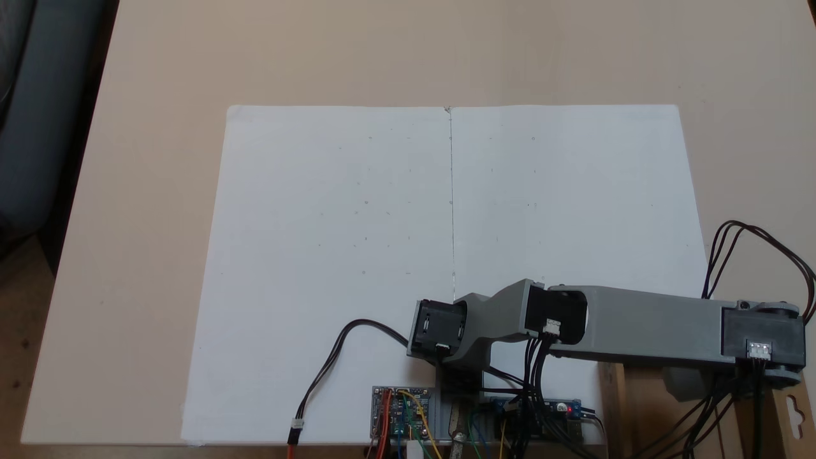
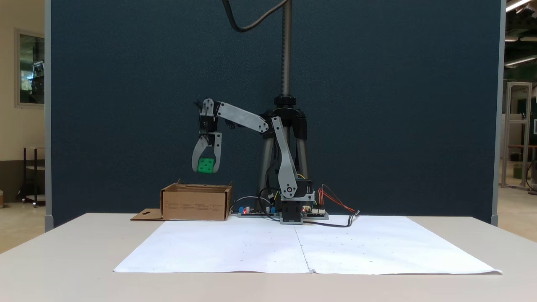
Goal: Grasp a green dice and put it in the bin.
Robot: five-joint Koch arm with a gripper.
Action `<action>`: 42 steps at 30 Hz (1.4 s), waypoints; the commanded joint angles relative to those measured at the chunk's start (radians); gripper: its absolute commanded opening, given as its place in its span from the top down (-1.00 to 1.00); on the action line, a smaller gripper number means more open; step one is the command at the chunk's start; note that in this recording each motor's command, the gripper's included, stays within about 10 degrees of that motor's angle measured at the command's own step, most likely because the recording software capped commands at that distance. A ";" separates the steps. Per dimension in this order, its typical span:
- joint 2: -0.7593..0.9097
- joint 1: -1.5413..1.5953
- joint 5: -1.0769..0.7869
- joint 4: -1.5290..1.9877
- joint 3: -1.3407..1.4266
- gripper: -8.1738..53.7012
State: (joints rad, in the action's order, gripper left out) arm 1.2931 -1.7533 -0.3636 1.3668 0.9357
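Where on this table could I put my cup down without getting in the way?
The white paper sheets are bare, as is the tan table around them. It is crowded at the back edge: the bin, circuit boards and arm base, with the gripper holding the green dice above the bin.

in a fixed view, gripper (image 2: 206,169) up in the air directly above the bin (image 2: 195,203), clamped around the green dice (image 2: 206,165). bin on the table (image 2: 84,251), just left of the arm's base (image 2: 292,209), beyond the far left corner of the paper sheets (image 2: 302,247).
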 commanded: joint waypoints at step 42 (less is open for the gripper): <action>0.028 -0.015 0.043 -0.318 0.179 -0.66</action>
State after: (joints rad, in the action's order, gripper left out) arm 1.2885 -1.7625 -0.3651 1.0922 1.1351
